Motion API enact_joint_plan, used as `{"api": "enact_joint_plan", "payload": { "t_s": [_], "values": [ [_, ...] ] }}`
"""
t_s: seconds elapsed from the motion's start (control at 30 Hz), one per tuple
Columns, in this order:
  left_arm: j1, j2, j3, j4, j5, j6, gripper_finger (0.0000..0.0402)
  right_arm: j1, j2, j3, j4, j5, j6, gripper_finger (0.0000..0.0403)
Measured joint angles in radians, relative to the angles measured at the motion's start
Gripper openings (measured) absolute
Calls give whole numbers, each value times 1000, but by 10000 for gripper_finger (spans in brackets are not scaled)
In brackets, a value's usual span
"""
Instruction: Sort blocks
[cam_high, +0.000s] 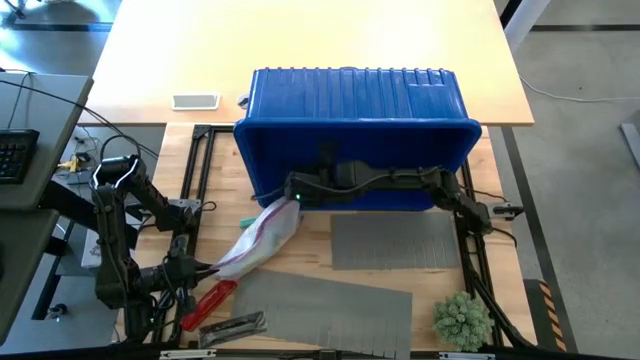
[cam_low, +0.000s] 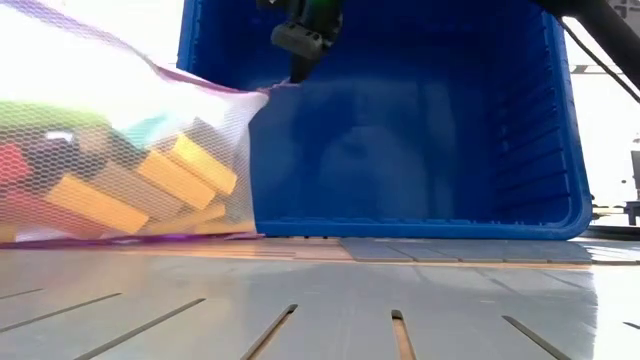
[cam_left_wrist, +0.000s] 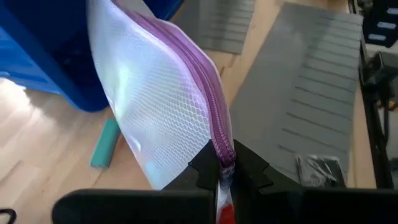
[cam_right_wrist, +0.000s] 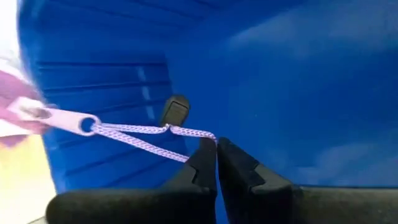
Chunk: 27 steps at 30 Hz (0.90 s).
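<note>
Your left gripper (cam_left_wrist: 225, 177) clenches the mesh pouch (cam_high: 262, 236) of blocks (cam_low: 150, 180) at its near end while your right gripper (cam_right_wrist: 216, 160) grips the zipper cord (cam_right_wrist: 146, 135) beside the blue bin (cam_high: 355, 120), apparently to zip it shut.

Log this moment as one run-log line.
left claw: shut on purple-zippered white mesh pouch | right claw: shut on lilac zipper cord | blocks: inside pouch

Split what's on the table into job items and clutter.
In play: blocks in the mesh pouch; left gripper shut on its end, right gripper on its zipper cord; blue bin.
Clutter: grey mats, red tool, green plant, phone.
</note>
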Motion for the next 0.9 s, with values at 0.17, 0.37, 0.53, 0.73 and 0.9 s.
{"api": "enact_joint_plan", "payload": {
  "t_s": [0.17,0.37,0.53,0.73,0.9],
  "values": [
    [40,0,0,-7,-5,33,0,43,-45,0,-60,-13,21,5],
    [78,-1,0,-54,5,35,0,78,-149,-3,-368,-2,290,72],
    [116,-3,1,-145,169,-30,0,151,-337,-183,-305,30,360,132],
    [158,-16,1,-139,176,20,0,256,-590,-498,-239,175,556,146],
    [268,-60,1,-139,168,110,0,296,-764,-756,-15,172,577,146]
  ]
}}
